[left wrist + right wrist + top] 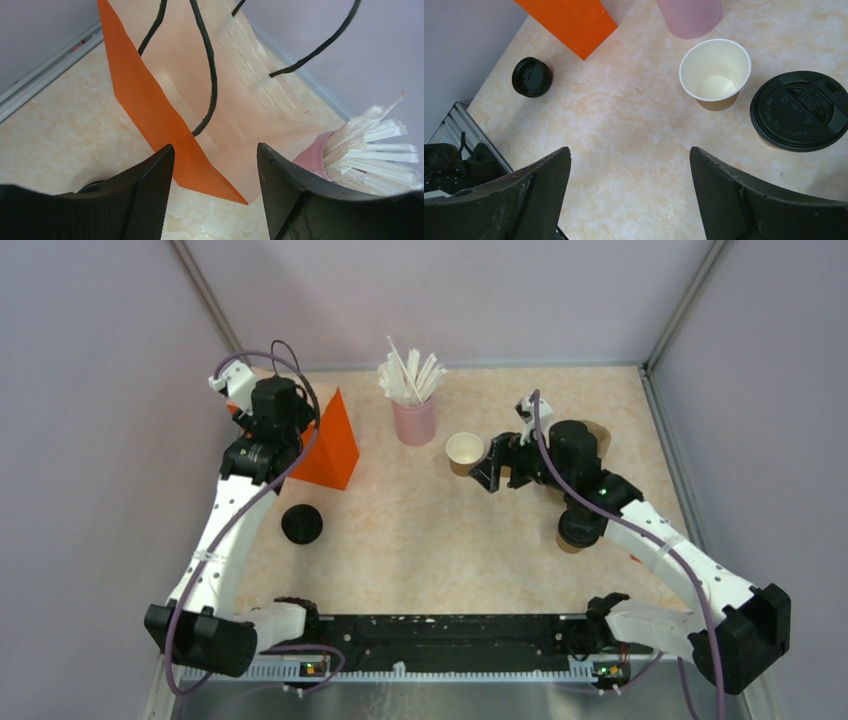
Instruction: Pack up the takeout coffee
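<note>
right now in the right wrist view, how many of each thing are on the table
orange bag: 1
pink cup: 1
open paper cup: 1
black lids: 2
total: 5

Soft, diffuse light from above fills all three views brightly, leaving only faint shadows on the pale table. In the left wrist view light glows through the orange bag, while the near fingers look dark and slightly out of focus
</note>
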Tool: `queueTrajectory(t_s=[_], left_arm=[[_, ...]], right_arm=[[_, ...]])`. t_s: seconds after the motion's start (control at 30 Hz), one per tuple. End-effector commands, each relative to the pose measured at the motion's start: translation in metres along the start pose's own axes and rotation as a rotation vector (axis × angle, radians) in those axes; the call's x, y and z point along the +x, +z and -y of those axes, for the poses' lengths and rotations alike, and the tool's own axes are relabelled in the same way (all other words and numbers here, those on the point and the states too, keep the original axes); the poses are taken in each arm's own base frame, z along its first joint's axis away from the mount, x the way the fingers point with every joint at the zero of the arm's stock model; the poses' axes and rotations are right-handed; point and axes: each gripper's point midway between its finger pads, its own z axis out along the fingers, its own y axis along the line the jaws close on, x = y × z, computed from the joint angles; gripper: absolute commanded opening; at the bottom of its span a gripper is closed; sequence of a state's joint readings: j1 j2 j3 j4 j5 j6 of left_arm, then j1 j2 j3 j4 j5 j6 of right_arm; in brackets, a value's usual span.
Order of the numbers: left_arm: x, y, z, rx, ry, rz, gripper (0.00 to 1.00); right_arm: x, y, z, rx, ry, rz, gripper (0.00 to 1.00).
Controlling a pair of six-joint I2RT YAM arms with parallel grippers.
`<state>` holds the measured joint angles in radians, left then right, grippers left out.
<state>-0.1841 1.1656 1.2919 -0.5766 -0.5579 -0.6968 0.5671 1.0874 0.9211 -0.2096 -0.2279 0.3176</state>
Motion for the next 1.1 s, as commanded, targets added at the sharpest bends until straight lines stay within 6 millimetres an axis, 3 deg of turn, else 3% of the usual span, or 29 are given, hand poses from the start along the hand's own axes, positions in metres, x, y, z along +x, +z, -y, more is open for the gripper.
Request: queueTrajectory(t_s=[0.0,0.17,0.27,0.37,0.5,0.63,0.83,0.93,1.07], left_arm=[[0.014,0.017,-0.006,-0.085,-0.074,-0.026,0.66],[0.028,0.024,-0.022,-0.168,-0.088,-0.039,0.6],[0.034,0.028,-0.019,-0.141,-0.07,-0.051,0.52],[0.035,0.024,-0.006,-0.057,-0.024,-0.08,0.32],[0.02,0.004,0.018,0.124,0.028,-0.064,0.02],[0.011,-0.023,0.036,0.288,0.071,-0.074,0.0],[0.025,-0.079,0.061,0.578,0.143,-0.204,0.01],[0.038,-0.11,0.06,0.679,0.175,-0.288,0.04],[0.06,-0.146,0.044,0.743,0.209,-0.424,0.07]], right_arm=[[-0.014,-0.008,-0.013,-0.049,-0.046,0.048,0.86],[-0.017,-0.009,-0.016,-0.059,-0.052,0.052,0.86],[-0.019,-0.011,-0.015,-0.053,-0.057,0.059,0.86],[-0.018,-0.014,-0.014,-0.047,-0.06,0.059,0.86],[-0.017,-0.018,-0.016,-0.053,-0.06,0.05,0.86],[-0.019,-0.022,-0.019,-0.058,-0.067,0.048,0.87],[-0.027,-0.027,-0.02,-0.05,-0.075,0.07,0.87],[-0.029,-0.029,-0.019,-0.042,-0.079,0.07,0.87],[-0.032,-0.033,-0.017,-0.022,-0.088,0.081,0.88]])
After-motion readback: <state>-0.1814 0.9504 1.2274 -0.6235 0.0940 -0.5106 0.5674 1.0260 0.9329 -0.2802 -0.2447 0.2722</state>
